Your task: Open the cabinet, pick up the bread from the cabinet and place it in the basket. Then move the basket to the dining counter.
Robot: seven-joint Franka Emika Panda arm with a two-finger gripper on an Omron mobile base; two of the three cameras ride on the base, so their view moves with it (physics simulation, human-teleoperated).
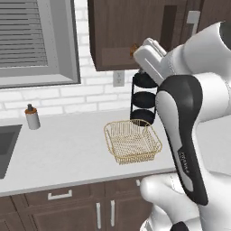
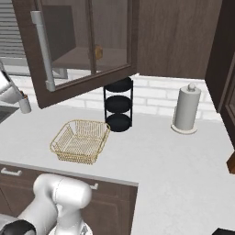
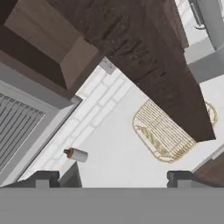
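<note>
The cabinet [image 2: 82, 46] door already hangs open, its glass panels swung out over the bench [image 2: 174, 160]. The bread [image 2: 98, 51] sits on the cabinet shelf, not yet picked up, and the basket [image 2: 80, 141] stands empty on the bench near its front edge, beside the black rack [image 2: 118, 104]. Picking, placing and carrying the basket all remain. The gripper [image 3: 113, 177] shows both tips far apart, jaws wide and holding nothing, beside the door and apart from the bread.

dark brown wall cabinet [image 2: 82, 50] door swung open, silver bar handle, small golden-brown bread [image 2: 98, 51] on its shelf, empty yellow wire basket [image 2: 81, 140] upright on table below
</note>
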